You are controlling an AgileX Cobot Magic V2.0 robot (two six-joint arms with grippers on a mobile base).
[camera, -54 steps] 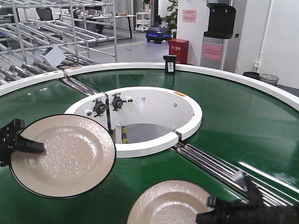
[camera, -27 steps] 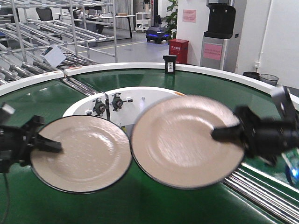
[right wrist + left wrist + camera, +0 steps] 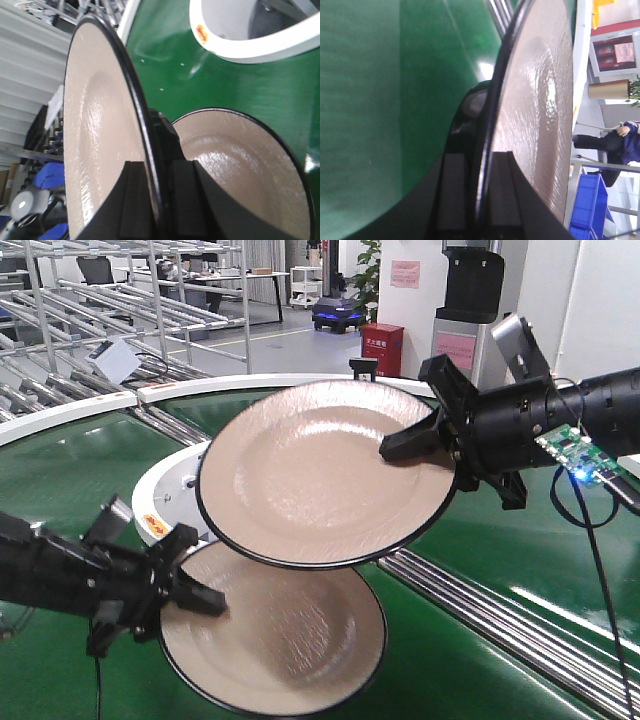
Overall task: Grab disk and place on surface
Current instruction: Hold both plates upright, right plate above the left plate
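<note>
Two beige disks with black rims are both held above the green belt. The upper disk hangs tilted over the middle, and my right gripper is shut on its right rim. The lower disk lies flatter, partly beneath the upper one, with my left gripper shut on its left rim. In the left wrist view the rim of the lower disk runs between the fingers of the left gripper. The right wrist view shows the upper disk in the right gripper, with the lower disk behind. The grey taped surface is out of view.
The green ring-shaped conveyor belt fills the scene, around a white inner ring. Metal rollers cross the belt at the lower right. A small black box stands on the far white rim. Metal racks stand at the back left.
The right gripper has carried its disk up and leftward over the middle. The left gripper has moved its disk right and lower, so it now lies partly under the other.
</note>
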